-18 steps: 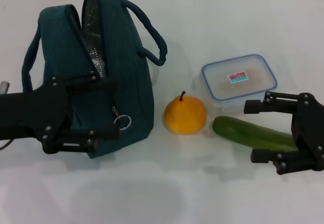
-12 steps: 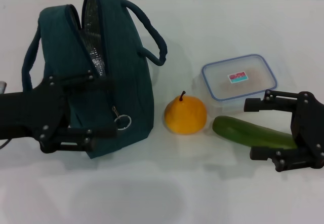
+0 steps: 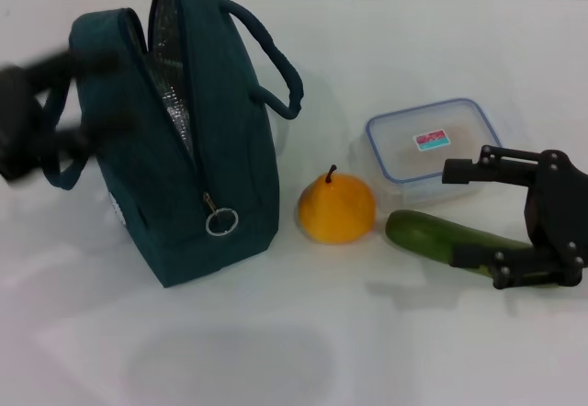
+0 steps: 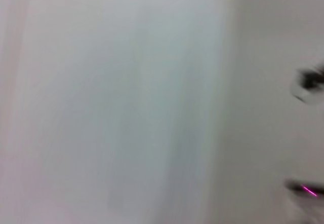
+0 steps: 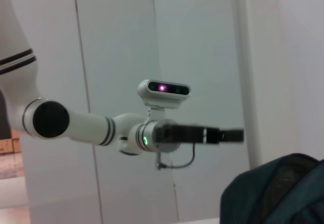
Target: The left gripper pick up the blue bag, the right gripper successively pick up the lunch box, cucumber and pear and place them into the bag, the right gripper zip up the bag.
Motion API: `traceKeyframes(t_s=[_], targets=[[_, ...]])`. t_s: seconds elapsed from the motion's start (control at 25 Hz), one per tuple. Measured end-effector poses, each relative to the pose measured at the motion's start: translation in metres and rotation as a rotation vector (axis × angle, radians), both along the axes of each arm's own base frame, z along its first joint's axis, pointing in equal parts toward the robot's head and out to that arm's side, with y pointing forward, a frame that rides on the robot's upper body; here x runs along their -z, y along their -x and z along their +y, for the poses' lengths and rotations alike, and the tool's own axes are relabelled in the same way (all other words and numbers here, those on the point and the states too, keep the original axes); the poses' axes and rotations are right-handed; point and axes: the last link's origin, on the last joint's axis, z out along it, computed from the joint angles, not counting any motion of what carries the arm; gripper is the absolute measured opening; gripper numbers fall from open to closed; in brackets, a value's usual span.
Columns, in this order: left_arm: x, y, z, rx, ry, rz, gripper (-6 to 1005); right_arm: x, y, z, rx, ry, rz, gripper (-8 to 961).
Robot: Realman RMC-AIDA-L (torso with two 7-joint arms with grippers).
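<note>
My left gripper (image 3: 46, 121) has jumped up beside the blue bag (image 3: 175, 140), which stands on the table; the gripper is open. The right gripper (image 3: 464, 213) hangs open over the cucumber (image 3: 423, 233).

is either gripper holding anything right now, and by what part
Nothing is held. The right gripper is open above the cucumber, its fingers apart. The left gripper, a blur at the bag's far left handle, shows no grasp.
</note>
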Motion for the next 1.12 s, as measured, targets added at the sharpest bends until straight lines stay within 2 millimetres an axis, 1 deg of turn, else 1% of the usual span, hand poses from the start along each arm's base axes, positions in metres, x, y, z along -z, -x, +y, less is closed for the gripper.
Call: traceKeyframes(t_s=[0.16, 0.28, 0.36, 0.44, 0.6, 0.8, 1.0, 1.08, 1.12], targets=[[-0.031, 0.017, 0.01, -0.191, -0.121, -0.096, 845, 0.002, -0.002, 0.001, 0.014, -0.007, 0.004, 814], [-0.047, 0.028, 0.022, -0.331, -0.148, -0.143, 843, 0.003, -0.002, 0.001, 0.016, -0.011, 0.001, 814], [-0.054, 0.03, 0.028, -0.381, -0.135, -0.157, 842, 0.003, -0.003, 0.002, 0.015, -0.017, -0.001, 814], [-0.057, 0.029, 0.035, -0.406, -0.107, -0.15, 841, 0.004, -0.002, 0.002, 0.015, -0.021, 0.002, 814], [-0.062, 0.018, 0.046, -0.439, -0.041, -0.064, 838, 0.006, -0.001, 0.003, 0.013, -0.023, 0.011, 814], [-0.073, 0.016, 0.057, -0.674, 0.066, 0.014, 835, 0.006, -0.001, 0.004, 0.011, -0.032, 0.011, 814], [-0.086, 0.015, 0.056, -0.883, 0.123, 0.055, 832, 0.007, -0.005, 0.003, 0.009, -0.05, 0.012, 814], [-0.086, 0.011, 0.055, -0.963, 0.152, 0.076, 830, 0.007, -0.007, 0.002, 0.007, -0.057, 0.014, 814], [-0.086, 0.011, 0.055, -0.963, 0.152, 0.076, 830, 0.008, -0.007, 0.002, 0.006, -0.06, 0.015, 814]])
